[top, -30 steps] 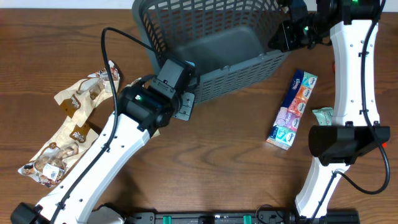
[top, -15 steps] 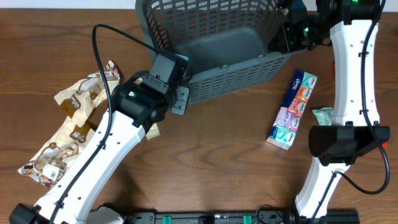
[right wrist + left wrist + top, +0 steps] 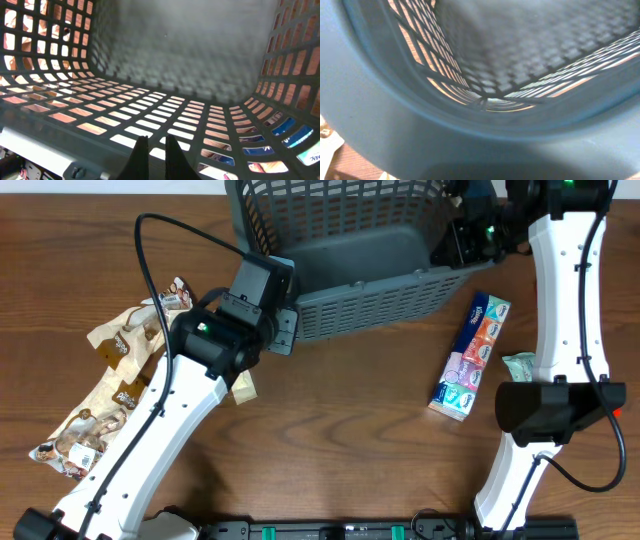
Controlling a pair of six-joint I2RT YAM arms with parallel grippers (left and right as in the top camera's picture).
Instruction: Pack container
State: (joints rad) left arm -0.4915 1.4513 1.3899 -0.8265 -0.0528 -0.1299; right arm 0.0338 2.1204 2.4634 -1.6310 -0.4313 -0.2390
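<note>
— Two arms: how do yours stand?
— Your right gripper (image 3: 156, 145) pinches the container (image 3: 350, 255) at its near wall, towards the right end. Your left gripper (image 3: 285, 332) meets its near-left corner, and I cannot tell its grasp. The container sits at the table's (image 3: 340, 450) far edge.

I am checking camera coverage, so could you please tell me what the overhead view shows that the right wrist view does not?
Only overhead: the right arm and the brown snack packets left of the container. Both: the left arm; the right gripper, fingers close together before the lattice wall; the container's bare floor, nothing packed yet; the colourful pack shows whole overhead, probably as blue glimpses through the slots.
</note>
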